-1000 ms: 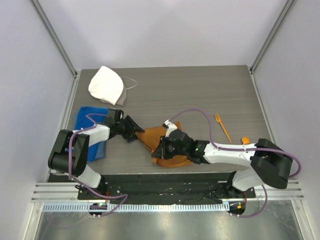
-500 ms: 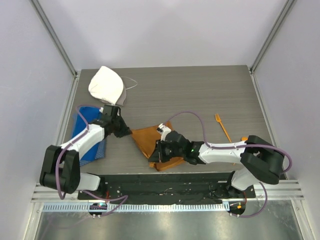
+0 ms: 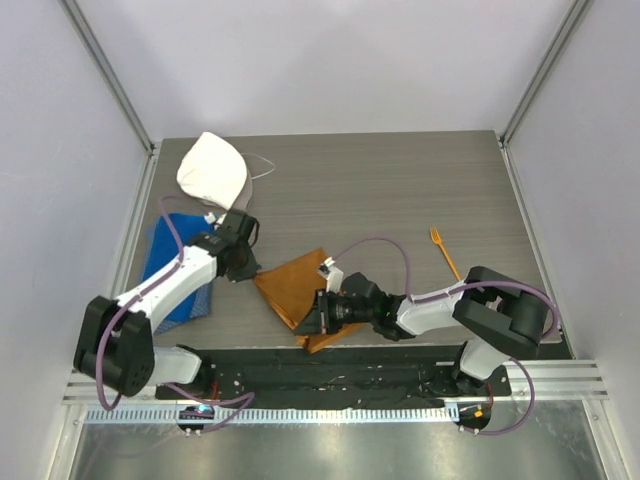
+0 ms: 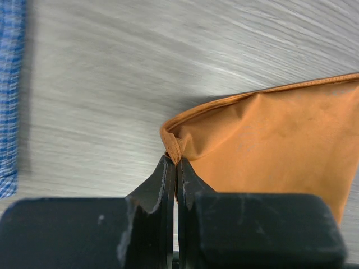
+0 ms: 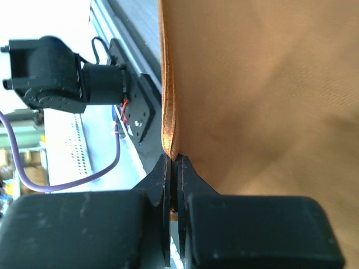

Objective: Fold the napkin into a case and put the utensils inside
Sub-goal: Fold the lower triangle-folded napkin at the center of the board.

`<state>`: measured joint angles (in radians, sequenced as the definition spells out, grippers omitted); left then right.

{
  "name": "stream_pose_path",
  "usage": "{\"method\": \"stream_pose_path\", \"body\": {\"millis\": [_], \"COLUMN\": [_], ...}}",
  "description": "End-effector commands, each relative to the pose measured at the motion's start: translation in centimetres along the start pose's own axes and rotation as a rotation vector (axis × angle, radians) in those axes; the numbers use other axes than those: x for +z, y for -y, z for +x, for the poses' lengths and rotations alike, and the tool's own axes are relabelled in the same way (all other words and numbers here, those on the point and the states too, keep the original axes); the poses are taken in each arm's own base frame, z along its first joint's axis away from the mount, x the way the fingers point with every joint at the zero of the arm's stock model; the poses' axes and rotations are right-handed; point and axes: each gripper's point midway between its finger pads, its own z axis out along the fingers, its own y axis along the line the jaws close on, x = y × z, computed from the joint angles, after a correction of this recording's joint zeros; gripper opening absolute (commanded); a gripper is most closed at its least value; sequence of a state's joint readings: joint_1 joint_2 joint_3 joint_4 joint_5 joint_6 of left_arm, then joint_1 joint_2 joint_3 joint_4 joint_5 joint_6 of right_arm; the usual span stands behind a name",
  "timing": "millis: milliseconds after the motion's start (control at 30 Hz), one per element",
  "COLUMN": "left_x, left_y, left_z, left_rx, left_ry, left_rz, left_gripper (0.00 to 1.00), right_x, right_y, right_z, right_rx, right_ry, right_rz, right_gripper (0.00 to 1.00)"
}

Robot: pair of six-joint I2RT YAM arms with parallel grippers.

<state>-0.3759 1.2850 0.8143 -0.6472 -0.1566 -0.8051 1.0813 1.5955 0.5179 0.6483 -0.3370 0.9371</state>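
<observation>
The rust-orange creased fabric napkin lies partly spread near the front middle of the grey wood-grain table, between the two arms. The left gripper is pinched tight on the napkin's left corner; the left wrist view shows its black fingers nipping the hemmed tip just above the tabletop. The right gripper is likewise clamped on the napkin's near hem, and its wrist view shows the stitched edge running straight into the closed jaws. A blue checked towel lies just left of the napkin, partly under the left arm. A white rounded cloth cap sits at the far left, well apart. A small thin orange plastic fork lies to the right, beyond the right arm's looping purple cable.
</observation>
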Motion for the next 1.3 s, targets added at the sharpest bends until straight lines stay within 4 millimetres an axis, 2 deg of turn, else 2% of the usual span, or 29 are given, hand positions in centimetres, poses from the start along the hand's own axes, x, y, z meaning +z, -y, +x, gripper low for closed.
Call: {"method": "stream_pose_path", "body": {"millis": [0,67,200,267,433,633,733,767,800,833,900,933,1033,1133,1200,1233,1267], "left_x": [0.5,0.4,1.2,0.8,0.7,0.3,0.5,0.7,1.0,1.1,1.3,1.3,1.3,-0.1,-1.6,-2.0,-2.6], "left_y": [1.8,3.1,5.3,6.8,7.5,8.2,7.8,8.2,7.4,7.6,6.9,6.6,5.6,5.1,6.2,7.7,9.1], "left_z": [-3.8,-4.6,-4.7,-4.9,-4.9,-5.8,-5.6,-5.8,-6.3,-5.7,-5.3,-5.1,-4.7,-5.2,-5.4,-5.5,-4.6], "left_rx": [0.057,0.077,0.096,0.113,0.125,0.223,0.194,0.17,0.133,0.119,0.124,0.127,0.164,0.169,0.151,0.144,0.14], "left_ry": [0.138,0.161,0.151,0.169,0.172,0.177,0.134,0.128,0.113,0.071,0.04,0.019,-0.024,-0.015,0.003,0.007,-0.041], "left_rz": [-0.11,-0.115,-0.104,-0.09,-0.082,-0.068,-0.012,0.038,0.049,0.096,0.109,0.114,0.097,0.092,0.17,0.244,0.335], "left_gripper": [0.0,0.0,0.0,0.0,0.0,0.01,0.07,0.11,0.13,0.16,0.28,0.41,0.61,0.61,0.58,0.5,0.46], "right_x": [-1.6,-2.0,-2.5,-2.6,-2.5,-2.1,-1.3,-1.2,-1.0,-0.8,-0.8,-0.7,-0.8,-0.9,-1.0,-1.0,-1.0], "right_y": [-0.2,0.7,1.9,2.4,3.3,2.3,2.0,2.1,1.9,1.5,1.5,1.7,3.3,3.9,3.9,3.8,3.8], "right_z": [0.6,1.0,1.5,1.8,2.4,1.8,1.5,1.5,1.4,1.1,1.1,1.1,1.3,1.4,1.4,1.3,1.4], "right_rx": [0.072,0.092,0.126,0.137,0.141,0.113,0.091,0.09,0.085,0.078,0.063,0.033,-0.033,-0.055,-0.058,-0.057,-0.05], "right_ry": [-0.018,-0.015,-0.007,-0.009,-0.03,-0.034,-0.044,-0.049,-0.05,-0.049,-0.058,-0.069,-0.099,-0.118,-0.117,-0.114,-0.116], "right_rz": [-0.078,-0.065,-0.049,-0.041,-0.017,-0.035,-0.033,-0.031,-0.035,-0.044,-0.04,-0.024,0.07,0.108,0.109,0.105,0.104], "right_gripper": [0.01,0.01,0.01,0.01,0.01,0.01,0.01,0.01,0.01,0.01,0.01,0.01,0.01,0.01,0.01,0.01,0.01]}}
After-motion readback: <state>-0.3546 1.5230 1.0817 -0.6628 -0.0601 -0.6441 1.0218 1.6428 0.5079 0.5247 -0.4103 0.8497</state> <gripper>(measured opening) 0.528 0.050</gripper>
